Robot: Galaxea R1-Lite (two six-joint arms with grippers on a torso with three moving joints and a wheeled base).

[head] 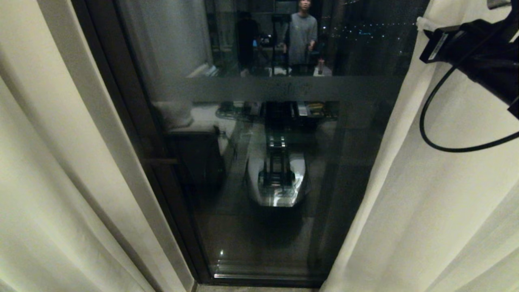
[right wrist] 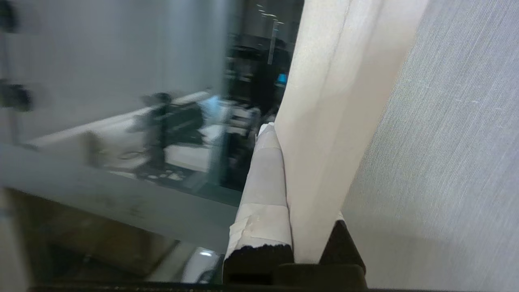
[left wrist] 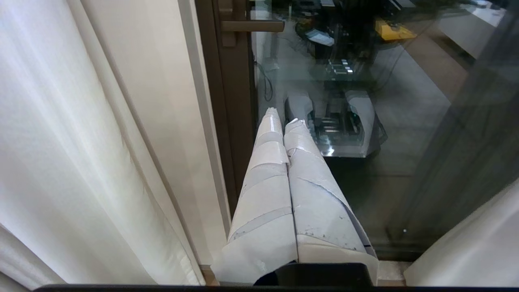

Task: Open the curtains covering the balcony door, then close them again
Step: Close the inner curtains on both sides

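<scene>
Curtains [head: 425, 194] parted, balcony door [head: 267, 162] exposed; our right end effector [right wrist: 284, 162] at 2 o'clock pinches a fold, left end effector [left wrist: 284, 121] closed, empty. Closing remains.

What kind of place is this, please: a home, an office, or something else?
Probably a home or apartment room, at night. Cream curtains hang on both sides of a dark-framed glass balcony door, and city lights show through the glass, which also reflects the room.

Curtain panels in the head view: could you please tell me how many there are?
2: the left curtain hangs beside the door frame; the right curtain has its edge pinched in the right gripper.
</scene>
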